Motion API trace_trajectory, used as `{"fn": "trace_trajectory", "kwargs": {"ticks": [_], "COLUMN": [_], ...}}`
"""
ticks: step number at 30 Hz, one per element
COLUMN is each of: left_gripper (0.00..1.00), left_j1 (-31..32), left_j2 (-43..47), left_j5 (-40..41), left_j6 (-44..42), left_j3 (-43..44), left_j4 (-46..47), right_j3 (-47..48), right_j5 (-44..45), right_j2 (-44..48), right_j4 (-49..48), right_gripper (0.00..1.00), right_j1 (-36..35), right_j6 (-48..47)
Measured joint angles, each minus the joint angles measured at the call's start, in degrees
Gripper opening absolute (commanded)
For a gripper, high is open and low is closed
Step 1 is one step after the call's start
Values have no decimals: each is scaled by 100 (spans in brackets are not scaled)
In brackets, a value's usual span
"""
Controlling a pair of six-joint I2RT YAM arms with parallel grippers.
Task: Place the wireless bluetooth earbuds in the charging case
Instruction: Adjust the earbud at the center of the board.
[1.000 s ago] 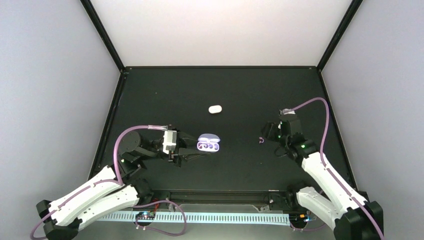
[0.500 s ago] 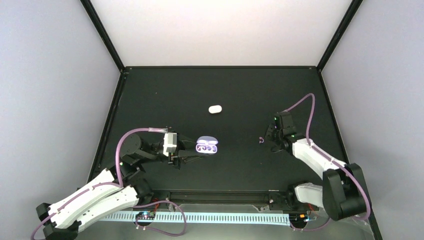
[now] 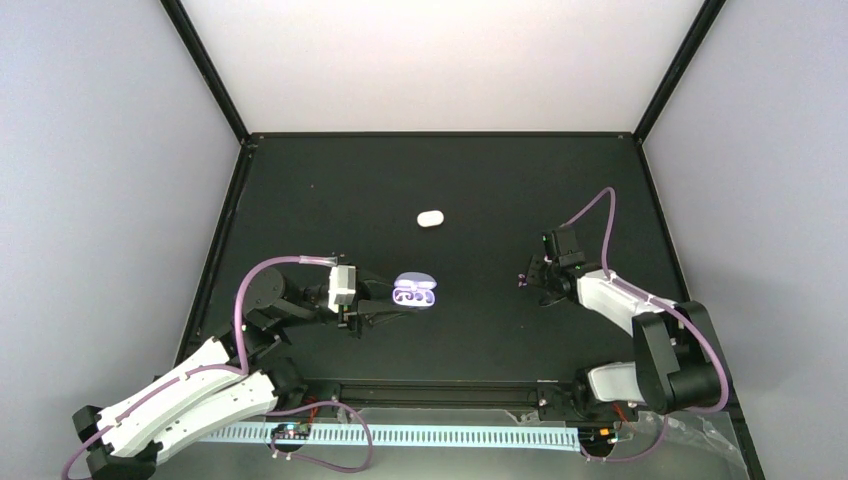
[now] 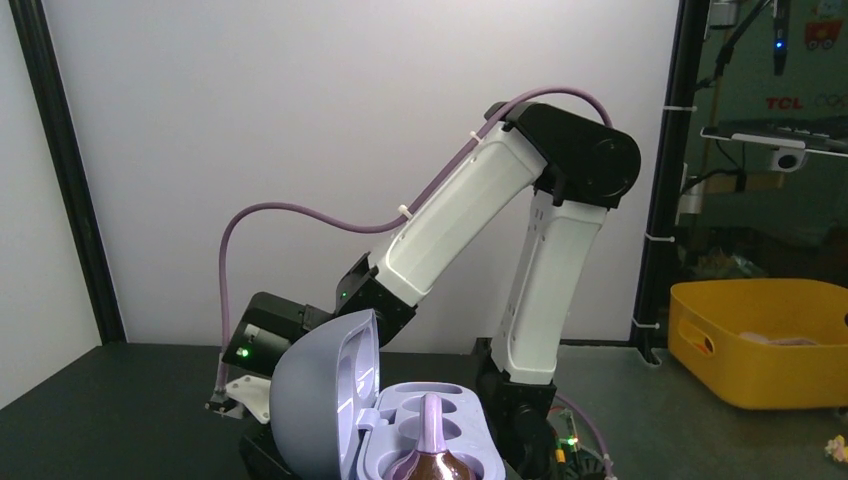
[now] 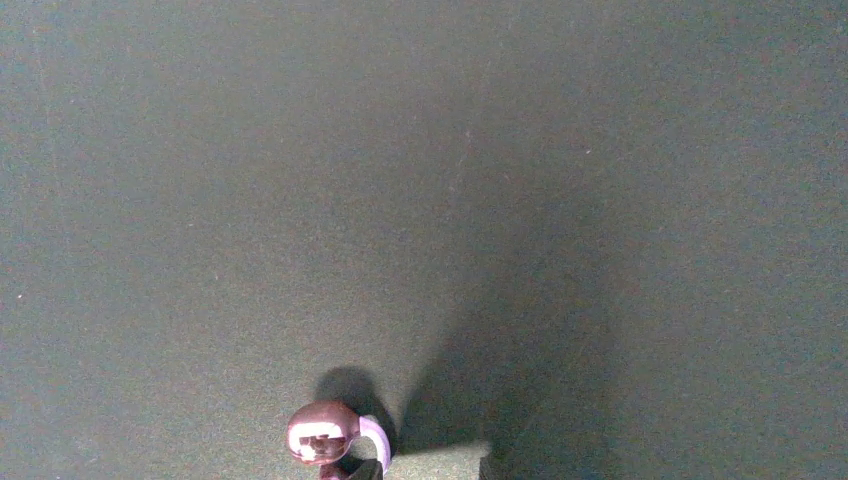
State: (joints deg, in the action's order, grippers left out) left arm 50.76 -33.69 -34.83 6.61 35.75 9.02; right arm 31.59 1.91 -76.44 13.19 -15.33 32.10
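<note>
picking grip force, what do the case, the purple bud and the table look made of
Case: moulded plastic, it seems; lilac, smooth satin shell with soft highlights on the open lid.
Bud: glossy hard plastic by its sharp reflection, with a paler, matte lilac hook, possibly silicone.
Table: black and matte, finely grained, no glare; material unclear.

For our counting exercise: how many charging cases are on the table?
2. A closed white case lies mid-table; an open purple case sits nearer and slightly left of it. None appears hidden.
</note>
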Motion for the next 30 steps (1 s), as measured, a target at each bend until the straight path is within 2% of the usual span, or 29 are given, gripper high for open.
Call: {"fn": "trace_trajectory", "kwargs": {"ticks": [6, 13, 27, 30], "left_gripper": [2, 2, 2, 2], "left_j1": [0, 0, 0, 0], "left_j2": [0, 0, 48, 48], "left_j5": [9, 11, 15, 15], "left_j6": [-2, -4, -4, -4], "left_j3": [0, 0, -2, -2], "left_j4": [0, 0, 0, 0], "right_j3": [-2, -2, 197, 326], "right_j5": [-168, -372, -901, -1032], "right_j2": [-52, -131, -474, -634], "right_j4": [-26, -105, -275, -289], "right_gripper": [21, 12, 14, 16], "right_j1": [0, 0, -114, -201], "right_j6": [42, 140, 343, 420]}}
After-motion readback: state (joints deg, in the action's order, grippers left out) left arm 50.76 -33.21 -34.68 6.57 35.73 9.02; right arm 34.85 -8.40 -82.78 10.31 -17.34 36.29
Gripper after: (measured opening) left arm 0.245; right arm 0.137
